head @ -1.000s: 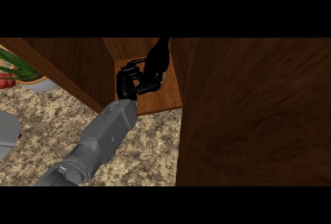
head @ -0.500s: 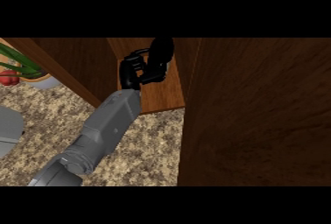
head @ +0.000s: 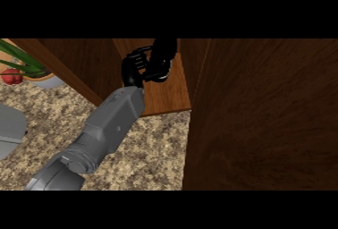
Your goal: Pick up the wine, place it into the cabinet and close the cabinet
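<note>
Near the top centre of the frame, one black hand [head: 140, 67] reaches into the open wooden cabinet [head: 162, 96], its fingers curled round the dark wine bottle [head: 163, 53], which stands upright against the hand and runs up to the top edge of the view. The bottle looks plain black from here; no label, brand or writing can be read on it or anywhere else in the view. Which arm this is cannot be told for sure, but it enters from the lower left and crosses diagonally up toward the centre, so it reads as the left one; the other hand does not show. Its grey forearm [head: 112, 120] slopes from the lower left corner up to the wrist, passing over the speckled counter [head: 152, 147]. The bottle sits over the cabinet's floor board, between a slanting wooden wall at the left and the edge of the large dark cabinet door [head: 264, 116] at the right, which fills the whole right half of the frame. The gap between wall and door is narrow, with little room either side of the hand. At the upper left, a pale pot with green leaves [head: 26, 67] and something red stands on the counter, well apart from the arm. A grey shape [head: 10, 129] shows at the left edge.
</note>
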Controlling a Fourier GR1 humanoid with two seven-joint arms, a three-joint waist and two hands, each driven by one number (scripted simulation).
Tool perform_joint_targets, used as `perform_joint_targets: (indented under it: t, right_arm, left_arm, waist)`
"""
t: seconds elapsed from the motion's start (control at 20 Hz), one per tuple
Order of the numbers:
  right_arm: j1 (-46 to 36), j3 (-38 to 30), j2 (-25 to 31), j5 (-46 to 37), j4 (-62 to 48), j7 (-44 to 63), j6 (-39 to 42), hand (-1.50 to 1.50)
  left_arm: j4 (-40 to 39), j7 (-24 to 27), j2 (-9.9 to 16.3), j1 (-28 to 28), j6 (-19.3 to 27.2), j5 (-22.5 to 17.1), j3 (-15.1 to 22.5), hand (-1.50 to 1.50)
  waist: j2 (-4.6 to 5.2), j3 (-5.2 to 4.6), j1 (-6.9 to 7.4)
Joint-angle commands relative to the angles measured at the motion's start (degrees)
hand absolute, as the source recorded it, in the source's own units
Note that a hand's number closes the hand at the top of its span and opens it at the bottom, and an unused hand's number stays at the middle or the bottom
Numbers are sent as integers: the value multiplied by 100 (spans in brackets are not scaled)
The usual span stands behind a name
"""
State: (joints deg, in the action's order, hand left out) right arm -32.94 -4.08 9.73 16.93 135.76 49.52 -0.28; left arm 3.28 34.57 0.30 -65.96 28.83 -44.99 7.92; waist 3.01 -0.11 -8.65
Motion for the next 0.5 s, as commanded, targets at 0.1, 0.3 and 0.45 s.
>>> perform_joint_targets:
  t: [0.1, 0.3, 0.45]
  right_arm:
    - [85, -61, -33, 147, 171, -73, 38, -150]
    - [172, -41, -18, 106, 147, -67, 79, -150]
    - [41, 48, -46, 89, 221, -44, 47, -150]
  left_arm:
    - [-316, 100, 188, -136, 424, 448, 404, 150]
    - [-324, 77, 526, 22, 782, 818, 762, 150]
    - [-326, -172, 494, -137, 1146, 919, 857, 150]
  waist:
    - [45, 14, -68]
    - [45, 11, -9]
    - [47, 4, -107]
